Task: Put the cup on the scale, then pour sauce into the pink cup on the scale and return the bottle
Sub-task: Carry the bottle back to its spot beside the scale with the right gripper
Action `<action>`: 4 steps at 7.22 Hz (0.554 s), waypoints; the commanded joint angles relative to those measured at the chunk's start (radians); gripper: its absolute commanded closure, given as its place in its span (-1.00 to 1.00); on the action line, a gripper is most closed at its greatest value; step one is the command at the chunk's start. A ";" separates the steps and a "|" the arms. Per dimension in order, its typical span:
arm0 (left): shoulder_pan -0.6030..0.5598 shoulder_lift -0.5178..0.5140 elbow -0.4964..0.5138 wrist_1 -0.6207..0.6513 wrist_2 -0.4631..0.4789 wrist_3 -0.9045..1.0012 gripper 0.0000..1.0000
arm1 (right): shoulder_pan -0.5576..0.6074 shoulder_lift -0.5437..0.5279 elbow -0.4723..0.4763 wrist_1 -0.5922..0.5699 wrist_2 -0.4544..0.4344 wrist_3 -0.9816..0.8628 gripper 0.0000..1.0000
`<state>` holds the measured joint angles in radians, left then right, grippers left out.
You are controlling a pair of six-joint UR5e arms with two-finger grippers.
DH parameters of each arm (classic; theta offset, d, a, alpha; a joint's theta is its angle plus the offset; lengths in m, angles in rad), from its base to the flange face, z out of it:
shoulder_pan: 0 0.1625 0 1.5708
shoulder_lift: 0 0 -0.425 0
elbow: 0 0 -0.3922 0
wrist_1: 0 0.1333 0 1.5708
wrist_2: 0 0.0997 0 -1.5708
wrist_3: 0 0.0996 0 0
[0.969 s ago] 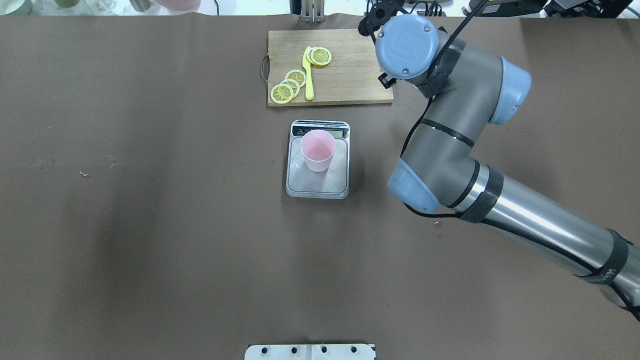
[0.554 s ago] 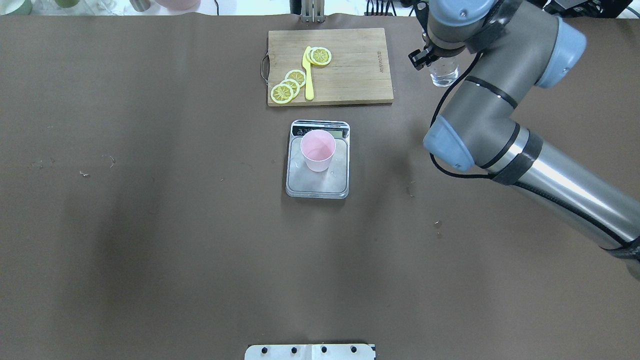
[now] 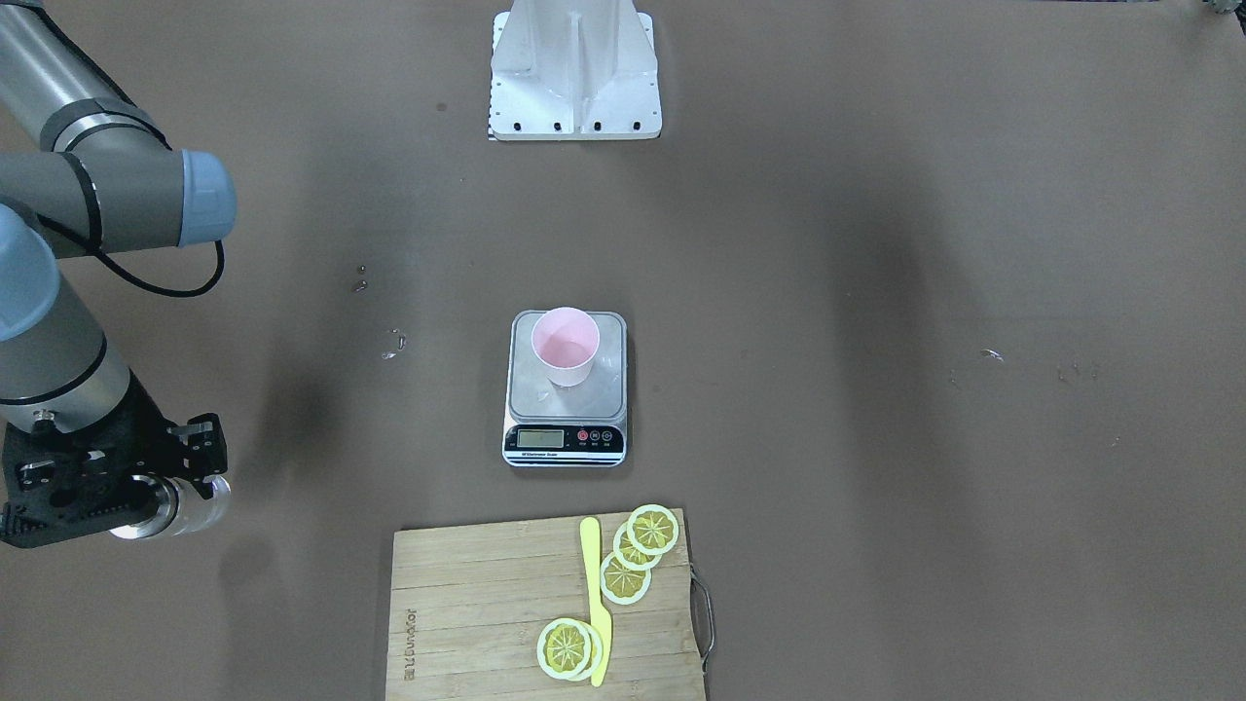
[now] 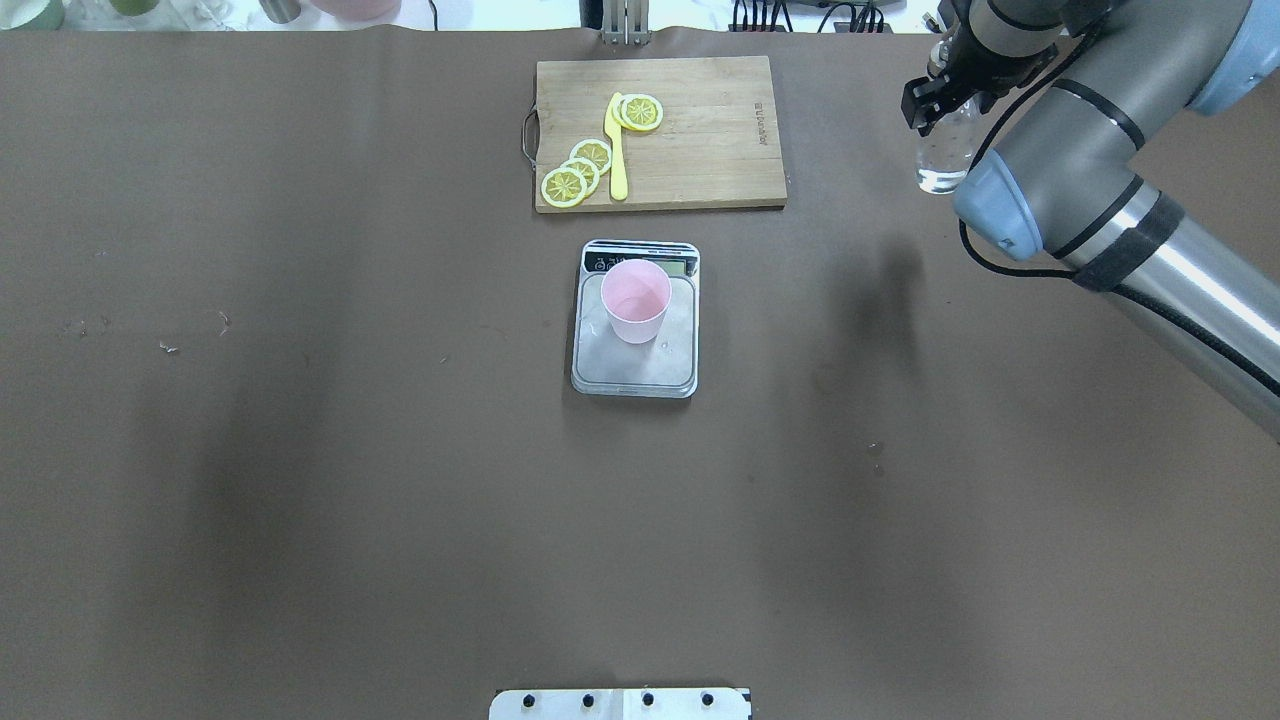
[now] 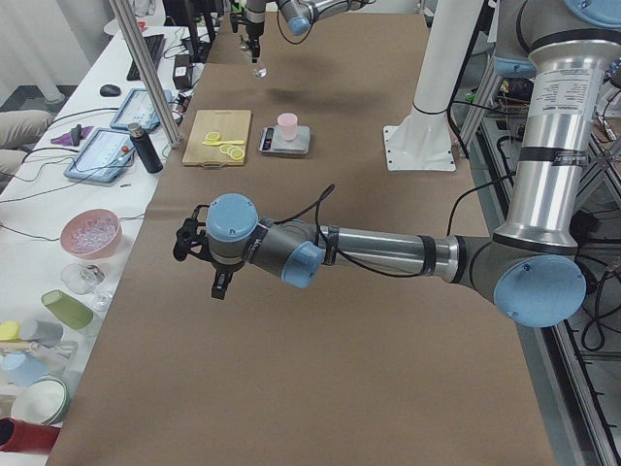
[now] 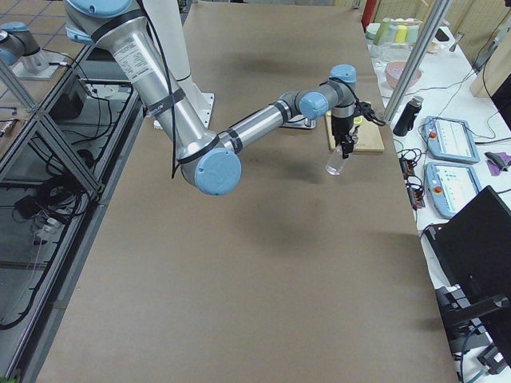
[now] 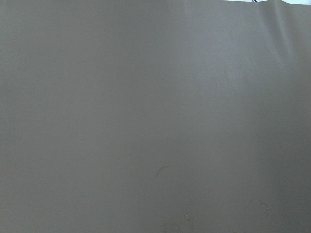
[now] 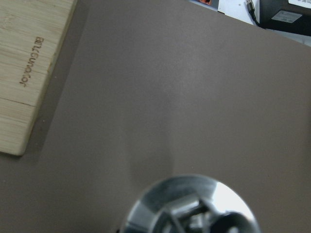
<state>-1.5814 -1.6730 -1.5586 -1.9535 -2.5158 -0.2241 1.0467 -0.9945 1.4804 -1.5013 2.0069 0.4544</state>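
One bottle [image 4: 941,163], clamped in the right gripper [image 4: 942,108], held above the table [image 4: 300,450], well right of the board [image 4: 700,150]. One cup [image 4: 636,300], stood on the scale [image 4: 640,372]. Left gripper [image 5: 192,245]: finger state cannot be told.

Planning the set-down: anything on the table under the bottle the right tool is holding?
Nothing visible. The right tool holds the bottle above bare table; the wrist view shows brown surface and, at its left side, the board's edge. The cutting board lies off to one side, clear of it.
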 commanded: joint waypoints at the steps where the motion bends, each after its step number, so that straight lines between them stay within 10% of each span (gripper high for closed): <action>1: -0.003 -0.002 -0.012 -0.001 0.000 -0.001 -0.95 | 0.029 -0.081 0.001 0.097 0.053 0.003 1.00; 4: -0.005 0.004 -0.035 0.001 0.002 -0.006 -0.94 | 0.029 -0.193 0.020 0.284 0.058 0.032 1.00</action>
<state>-1.5859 -1.6707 -1.5887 -1.9529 -2.5154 -0.2288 1.0739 -1.1430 1.4933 -1.2996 2.0579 0.4702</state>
